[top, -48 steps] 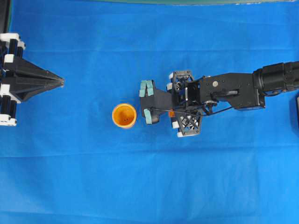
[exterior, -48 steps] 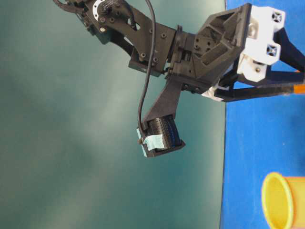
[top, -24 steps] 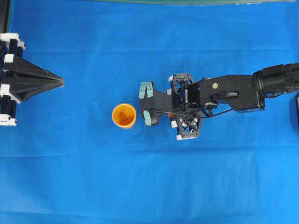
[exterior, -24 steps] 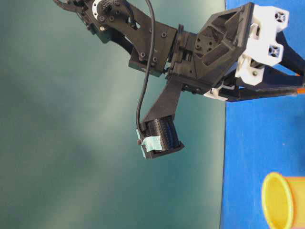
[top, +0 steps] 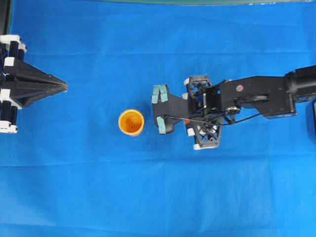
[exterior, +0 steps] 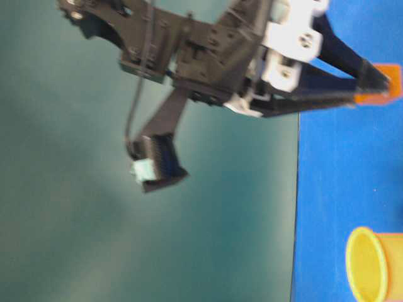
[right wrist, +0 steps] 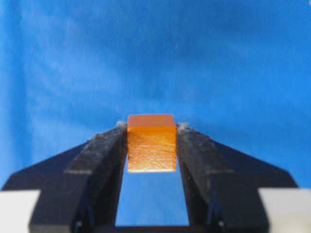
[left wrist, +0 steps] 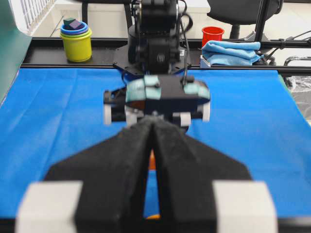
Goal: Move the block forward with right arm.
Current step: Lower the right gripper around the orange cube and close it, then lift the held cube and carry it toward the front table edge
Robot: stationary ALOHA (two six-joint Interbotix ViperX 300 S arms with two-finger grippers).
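**Ana:** Since the earlier overhead frame, the right arm (top: 256, 95) is sitting further right, and its fingers have narrowed onto the block (top: 186, 121), which is showing only as an orange sliver under the frame, right of the cup (top: 131, 122). The left gripper (top: 61, 86) is resting at the far left, its fingers pressed together.

**Ben:** At table level the picture is blurring, but the block (exterior: 379, 84) is showing at the tips of the right gripper (exterior: 376, 82), apart from the cup (exterior: 371, 264). I cannot tell whether it is clearing the blue surface (exterior: 340, 189).

**Ana:** The left wrist view is showing the block below the right gripper's frame (left wrist: 155, 99).

**Ben:** In the right wrist view the fingers (right wrist: 104, 150) are clamping the block (right wrist: 151, 143) on both sides.

**Ana:** So I judge the grasp done and the carry beginning; next it needs moving forward, then releasing.

**Ben:** Counting: one block, one cup, two arms.
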